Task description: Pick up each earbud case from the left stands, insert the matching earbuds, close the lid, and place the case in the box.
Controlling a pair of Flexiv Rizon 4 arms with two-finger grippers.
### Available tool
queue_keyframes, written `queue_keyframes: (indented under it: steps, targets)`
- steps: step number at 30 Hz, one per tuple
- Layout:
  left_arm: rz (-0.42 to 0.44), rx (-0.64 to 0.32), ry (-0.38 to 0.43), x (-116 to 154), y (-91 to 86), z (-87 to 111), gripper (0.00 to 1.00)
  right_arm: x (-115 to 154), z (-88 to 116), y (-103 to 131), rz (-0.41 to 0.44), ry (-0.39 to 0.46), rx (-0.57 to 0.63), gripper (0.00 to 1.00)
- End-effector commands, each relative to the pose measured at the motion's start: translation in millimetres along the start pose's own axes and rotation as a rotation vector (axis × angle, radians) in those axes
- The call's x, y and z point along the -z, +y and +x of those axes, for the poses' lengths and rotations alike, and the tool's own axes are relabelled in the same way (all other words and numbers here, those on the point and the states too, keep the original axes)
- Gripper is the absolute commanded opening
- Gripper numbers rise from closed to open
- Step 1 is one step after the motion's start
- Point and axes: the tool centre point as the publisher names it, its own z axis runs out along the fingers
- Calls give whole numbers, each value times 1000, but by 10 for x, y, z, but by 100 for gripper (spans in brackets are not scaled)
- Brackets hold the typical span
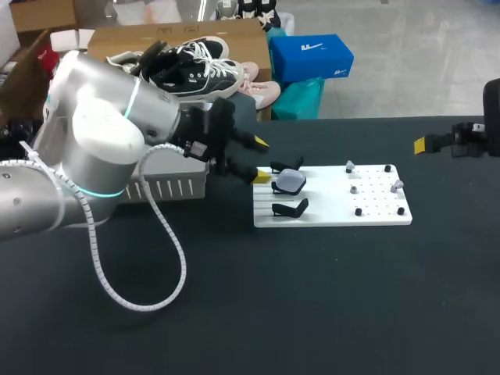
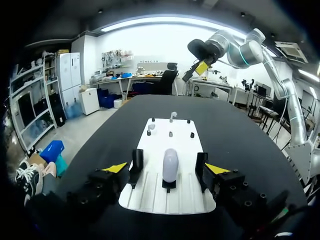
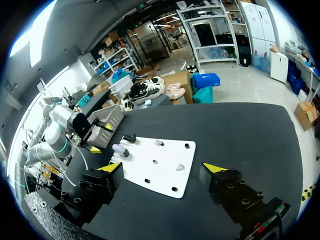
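A pale grey earbud case (image 1: 290,182) sits shut on the middle stand at the left end of the white board (image 1: 332,209). Empty black stands (image 1: 287,166) (image 1: 291,208) flank it. Small earbuds (image 1: 350,166) (image 1: 397,185) rest on pegs at the board's right half. My left gripper (image 1: 261,160) hangs open just left of the case. From the left wrist, the case (image 2: 170,165) lies straight ahead, in line with the gap of that gripper (image 2: 165,168), touching neither finger. My right gripper (image 1: 426,144) is far off at the right table edge, open (image 3: 162,168), with the board (image 3: 160,172) ahead of it.
A grey slatted basket (image 1: 168,186) stands on the table behind my left arm's wrist, left of the board. Black pegs (image 1: 358,212) dot the board's right half. Bare black tabletop (image 1: 312,297) stretches in front of the board.
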Motion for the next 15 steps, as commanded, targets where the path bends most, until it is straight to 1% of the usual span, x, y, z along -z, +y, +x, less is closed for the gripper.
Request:
queue_keyframes:
  steps: [1, 4, 15]
  targets:
    - [-61, -1, 2, -71, -88, 32, 100, 9, 1, -2, 0, 1, 0, 100]
    - [-76, 5, 5, -98, -79, 69, 100, 9, 1, -2, 0, 1, 0, 100]
    - [-76, 10, -12, -205, -62, 137, 100, 9, 1, -2, 0, 1, 0, 100]
